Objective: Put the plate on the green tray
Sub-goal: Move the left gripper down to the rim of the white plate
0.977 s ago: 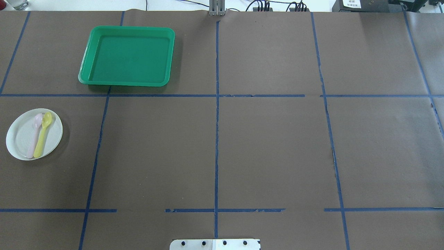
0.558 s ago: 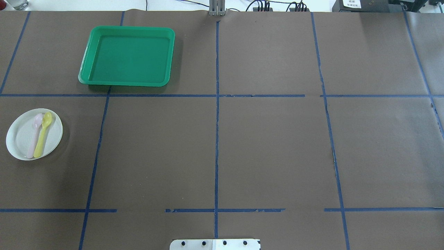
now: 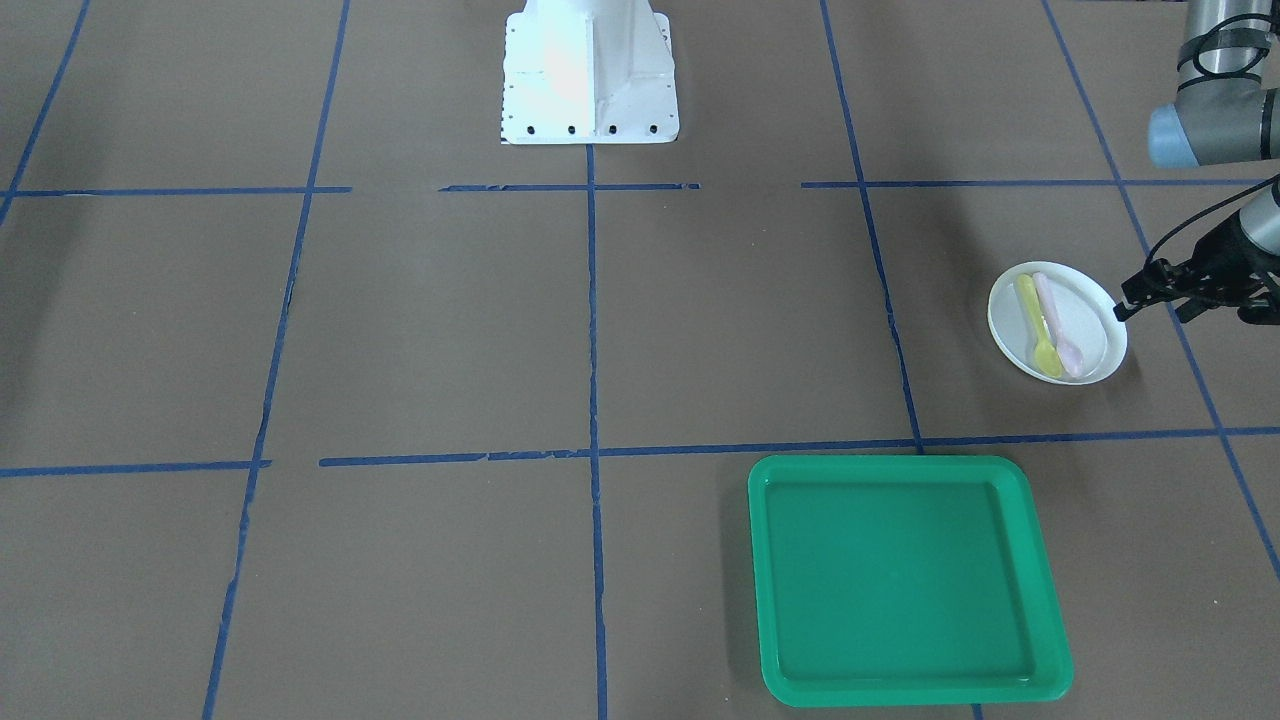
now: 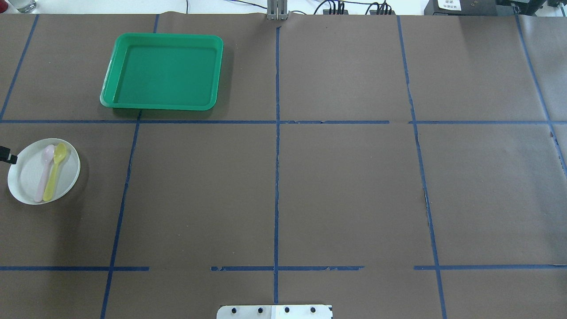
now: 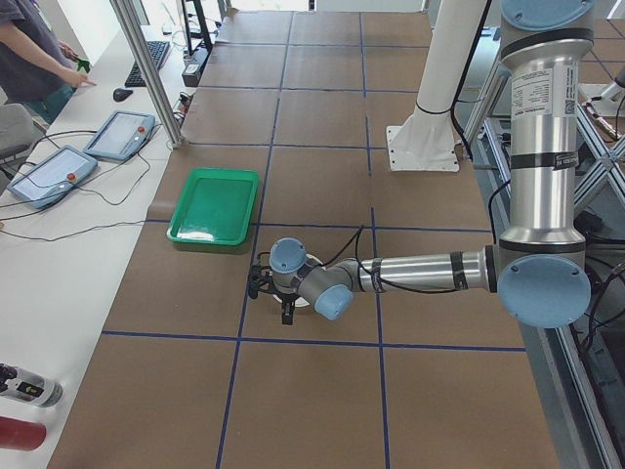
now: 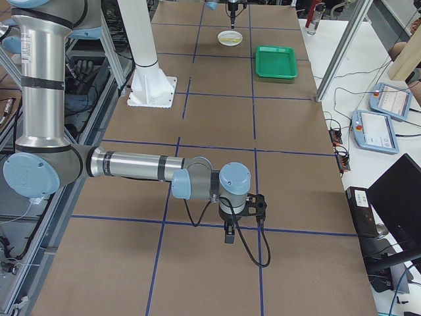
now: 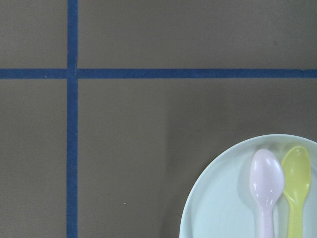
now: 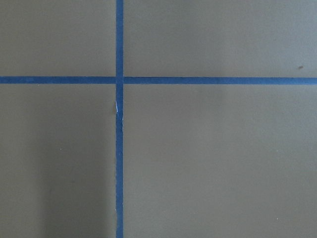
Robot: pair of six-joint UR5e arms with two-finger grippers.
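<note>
The small white plate (image 3: 1088,318) lies on the brown table and bears a yellow spoon (image 3: 1038,325) and a pale pink spoon (image 3: 1060,325). It also shows at the left edge in the overhead view (image 4: 26,179) and at the lower right in the left wrist view (image 7: 223,208). The green tray (image 3: 905,580) lies empty, apart from the plate, farther from the robot (image 4: 164,73). My left gripper (image 3: 1157,305) hovers at the plate's outer rim, jaws open and empty. One of its fingertips (image 4: 9,157) shows in the overhead view. My right gripper (image 6: 240,217) hangs over bare table far from both; it is open and empty.
A white post stands at the middle of the robot's side of the table. Blue tape lines cross the brown cover. A metal post (image 5: 146,68), two tablets (image 5: 119,134) and a person (image 5: 34,49) are beyond the tray's side of the table.
A fingertip of my left gripper has come into the overhead view at the left edge, beside the plate's rim. Plate, spoons and tray have not moved.
</note>
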